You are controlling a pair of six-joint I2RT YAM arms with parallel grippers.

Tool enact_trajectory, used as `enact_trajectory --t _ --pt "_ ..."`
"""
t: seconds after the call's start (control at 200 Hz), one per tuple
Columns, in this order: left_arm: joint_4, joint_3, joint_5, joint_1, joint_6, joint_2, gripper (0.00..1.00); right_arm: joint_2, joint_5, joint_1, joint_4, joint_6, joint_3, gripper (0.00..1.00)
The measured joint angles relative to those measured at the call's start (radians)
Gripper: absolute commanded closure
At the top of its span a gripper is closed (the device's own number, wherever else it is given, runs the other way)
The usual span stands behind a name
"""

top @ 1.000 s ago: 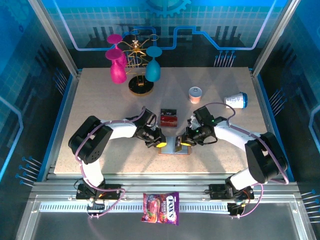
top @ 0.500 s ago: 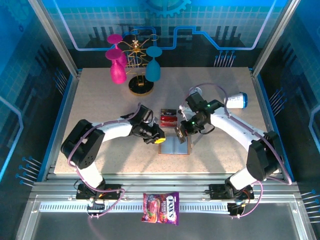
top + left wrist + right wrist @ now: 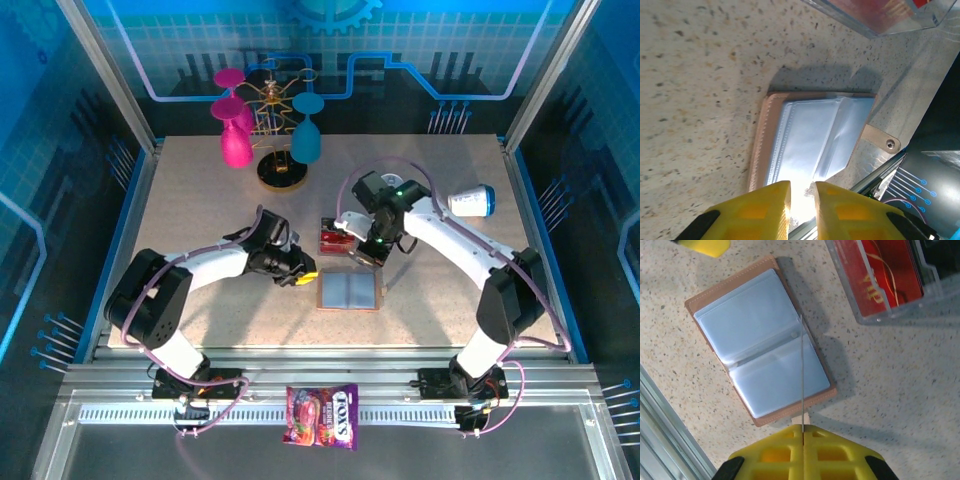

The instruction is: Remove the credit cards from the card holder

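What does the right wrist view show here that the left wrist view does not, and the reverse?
Right wrist view: the right pincer shut on a credit card, seen edge-on as a thin line over the open card holder, with both pocket pages in full. Left wrist view: the narrow, empty gap between the fingers of the left pincer, and the metal stud on the holder's snap tab. Both: the holder lying open on the speckled table, grey-blue pockets up, with the clear box beside it.
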Motion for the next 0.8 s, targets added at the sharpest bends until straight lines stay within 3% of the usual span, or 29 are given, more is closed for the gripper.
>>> enact_trajectory --t 0.3,0.8 --pt "-0.001 -0.061 -0.012 0.048 -0.004 -0.069 0.78 0.203 0.013 0.004 -0.106 -0.177 0.232 1.0" --pt "-0.031 -0.105 -0.032 0.101 -0.004 -0.153 0.78 0.513 0.008 -0.016 -0.266 -0.327 0.726 1.0"
